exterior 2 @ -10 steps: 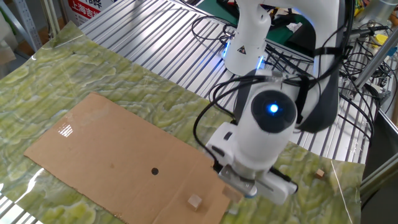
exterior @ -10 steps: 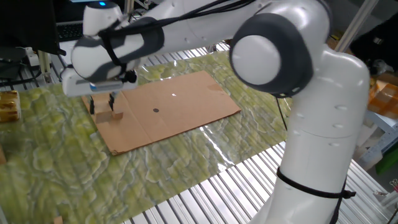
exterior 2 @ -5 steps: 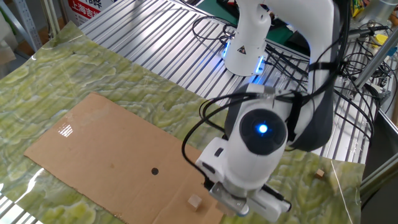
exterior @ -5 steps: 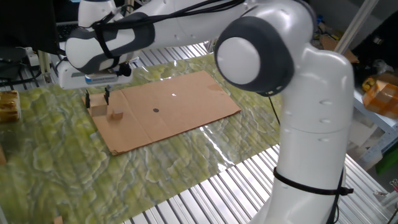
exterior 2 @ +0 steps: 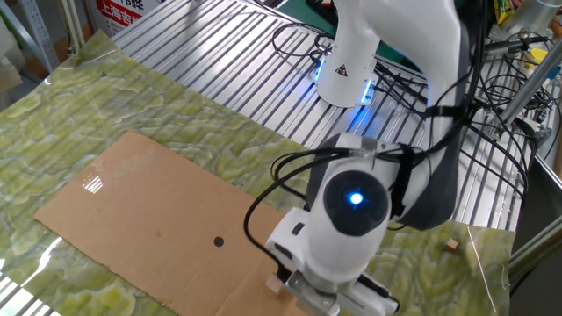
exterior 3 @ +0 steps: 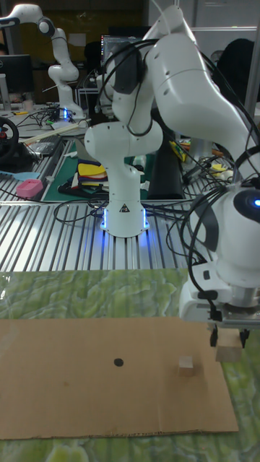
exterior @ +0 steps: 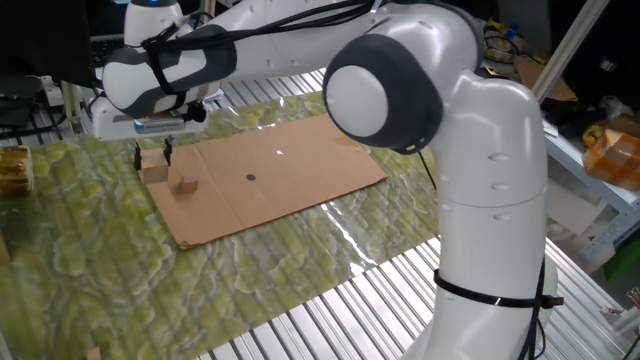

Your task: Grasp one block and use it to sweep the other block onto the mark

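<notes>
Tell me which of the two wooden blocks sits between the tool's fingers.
The larger pale cube, held above the cardboard's edge. The smaller brown block lies free on the cardboard, between the cube and the dark mark.

Counts, all placed relative to one flat brown cardboard sheet [exterior: 270, 180]:
- Pale tan wooden cube [exterior 3: 229, 347]: one, above sheet's edge.
- Small low brown wooden block [exterior 3: 187, 366]: one, on sheet.
- Tiny dark round dot [exterior 3: 118, 362]: one, on sheet.
- White robot arm [exterior: 420, 130]: one, over sheet.
</notes>
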You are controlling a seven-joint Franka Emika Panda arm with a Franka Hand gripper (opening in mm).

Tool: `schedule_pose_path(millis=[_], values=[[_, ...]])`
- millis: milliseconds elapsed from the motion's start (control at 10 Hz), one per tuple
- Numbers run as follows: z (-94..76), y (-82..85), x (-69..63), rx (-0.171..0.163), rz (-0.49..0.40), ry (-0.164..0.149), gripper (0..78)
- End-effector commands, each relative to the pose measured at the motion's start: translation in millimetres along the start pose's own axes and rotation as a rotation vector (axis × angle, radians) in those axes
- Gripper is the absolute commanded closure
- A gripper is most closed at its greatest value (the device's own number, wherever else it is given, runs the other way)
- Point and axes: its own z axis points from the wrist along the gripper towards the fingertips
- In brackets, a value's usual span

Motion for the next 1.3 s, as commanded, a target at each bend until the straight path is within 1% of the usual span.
schedule_pose_path(millis=[100,200,300,500,700,900,1000,1300], values=[[7.2,-5.5,-8.7,-0.026,0.0,-0.006,76.4],[9.5,-8.9,-10.2,-0.044,0.002,-0.004,76.4],[10.7,-10.8,-10.9,-0.049,0.003,-0.004,76.4],[15.4,-18.2,-13.8,-0.048,-0.004,-0.004,76.4],[16.7,-20.3,-14.6,-0.048,-0.005,-0.008,76.4],[16.7,-20.3,-14.6,-0.045,0.039,0.006,76.4],[16.7,-20.3,-14.6,-0.043,0.04,0.028,76.4],[16.7,-20.3,-14.6,-0.041,0.044,0.031,76.4]])
